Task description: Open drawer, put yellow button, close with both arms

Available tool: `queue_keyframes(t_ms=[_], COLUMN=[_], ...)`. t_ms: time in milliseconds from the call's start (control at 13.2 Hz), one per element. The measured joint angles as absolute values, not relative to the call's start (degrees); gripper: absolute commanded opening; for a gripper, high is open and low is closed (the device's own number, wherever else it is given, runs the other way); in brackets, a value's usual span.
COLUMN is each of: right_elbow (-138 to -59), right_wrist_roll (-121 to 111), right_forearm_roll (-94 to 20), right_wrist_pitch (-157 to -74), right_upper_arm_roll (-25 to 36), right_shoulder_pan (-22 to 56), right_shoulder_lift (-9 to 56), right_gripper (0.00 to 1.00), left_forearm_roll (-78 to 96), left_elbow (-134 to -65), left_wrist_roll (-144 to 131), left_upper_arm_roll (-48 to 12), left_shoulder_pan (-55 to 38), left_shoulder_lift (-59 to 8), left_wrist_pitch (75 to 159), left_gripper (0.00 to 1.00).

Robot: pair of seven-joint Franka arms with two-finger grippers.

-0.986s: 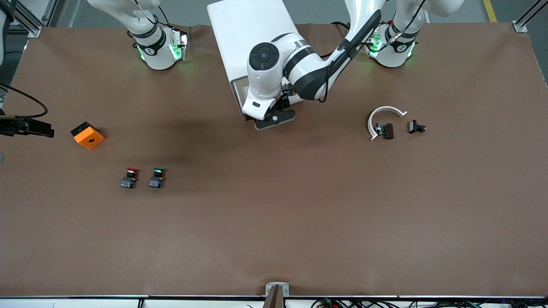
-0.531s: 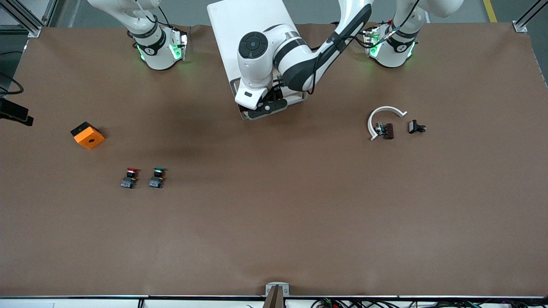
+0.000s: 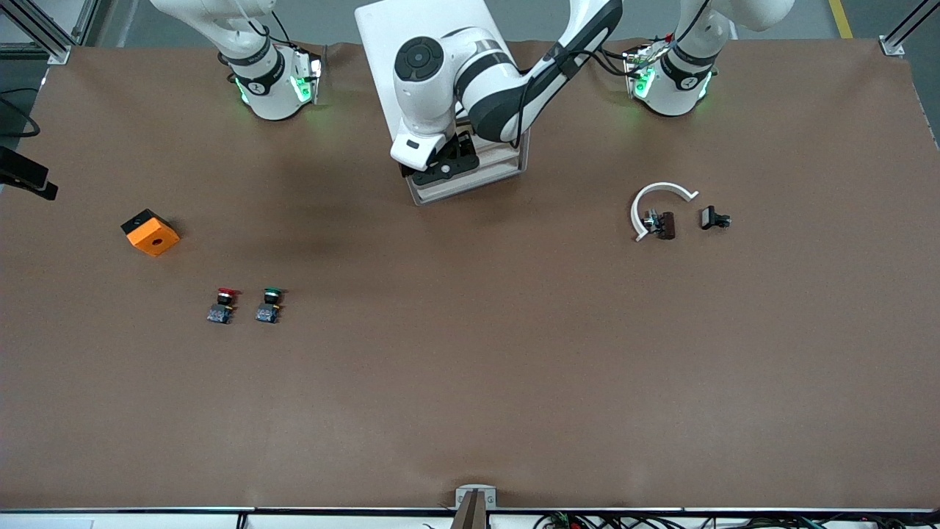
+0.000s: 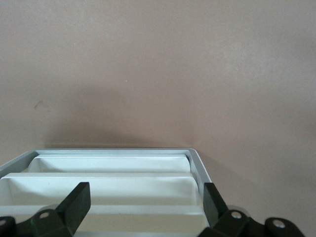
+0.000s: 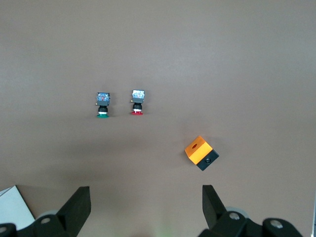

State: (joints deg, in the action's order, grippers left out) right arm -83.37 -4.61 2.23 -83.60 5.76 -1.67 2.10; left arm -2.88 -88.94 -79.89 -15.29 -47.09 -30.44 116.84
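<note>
Over the drawer (image 3: 470,178) now, left gripper (image 3: 440,167).

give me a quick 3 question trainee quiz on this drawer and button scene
1. True or false: the left gripper is over the drawer.
2. Which button lies nearer the orange block: A the red-capped button, or B the green-capped button?
3. Fill in: the right gripper has its jaws ____.

Key: 1 true; 2 A; 3 open.
</note>
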Motion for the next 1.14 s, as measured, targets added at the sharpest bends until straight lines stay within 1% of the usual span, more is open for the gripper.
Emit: queue_keyframes(t_ms=[228, 759, 986, 1138], right_elbow=[-89.1, -95.0, -95.8, -95.8], right_wrist_roll=[-4.6, -4.5, -4.1, -3.1], right_forearm_roll=[2.2, 0.3, -0.3, -0.4], right_wrist_pitch=[-86.0, -89.7, -89.8, -89.7], right_upper_arm_roll=[5.7, 5.9, 5.9, 5.9], right_shoulder_pan=[-1.7, -1.8, -1.8, -1.8], right_shoulder_lift=[-2.0, -6.2, -7.3, -7.4], right_gripper=[1.0, 1.0, 1.0, 1.0], left_forearm_roll=[-2.8, -2.5, -2.1, -2.1], left_elbow=[-88.9, -88.9, -88.9, -88.8], left_wrist_roll=[-80.7, -80.8, -80.8, -80.3], left_upper_arm_roll=[-15.3, -15.1, -14.9, -14.7], left_shoulder_pan=[-48.3, -48.4, -47.7, -45.6], left_shoulder_lift=[-30.4, -30.4, -30.5, -30.6], left_wrist_pitch=[116.8, 116.8, 116.9, 116.9], left_gripper=[1.0, 1.0, 1.0, 1.0])
